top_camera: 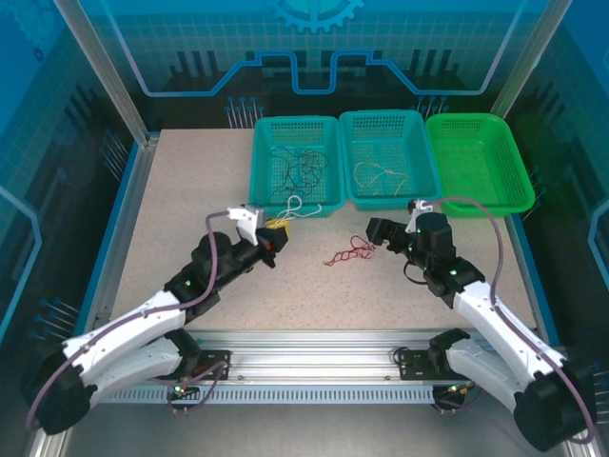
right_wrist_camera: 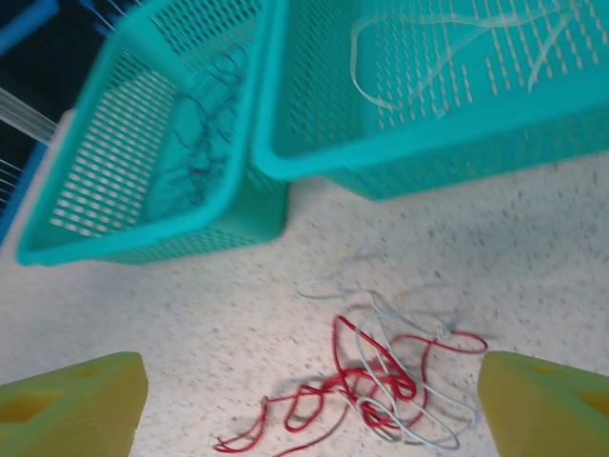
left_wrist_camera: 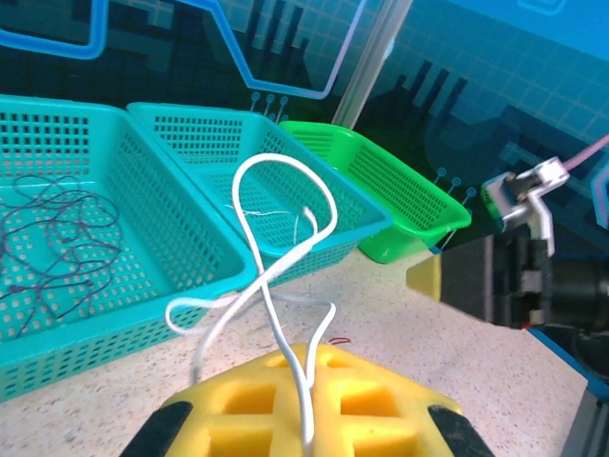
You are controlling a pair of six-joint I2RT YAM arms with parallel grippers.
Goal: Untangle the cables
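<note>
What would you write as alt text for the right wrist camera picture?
A red cable lies tangled with a thin white cable on a speckled table, between the right gripper's wide-open yellow fingers. Behind stand a teal basket holding dark cables and another teal basket holding a cream cable.

Bright, even light; wrist views soft (perhaps motion blur).

The table top (top_camera: 190,209) is looking matt and grainy, like speckled laminate. The teal baskets (top_camera: 328,133) and the green basket (top_camera: 476,162) at the upper right are showing perforated plastic with a soft shine. The white cable (left_wrist_camera: 278,158) is appearing smooth and rubbery, and the red cable (right_wrist_camera: 381,383) thin and glossy. The yellow fingers (left_wrist_camera: 195,424) are looking like matt plastic. The bottom rail (top_camera: 314,347) is gleaming like brushed metal.
</note>
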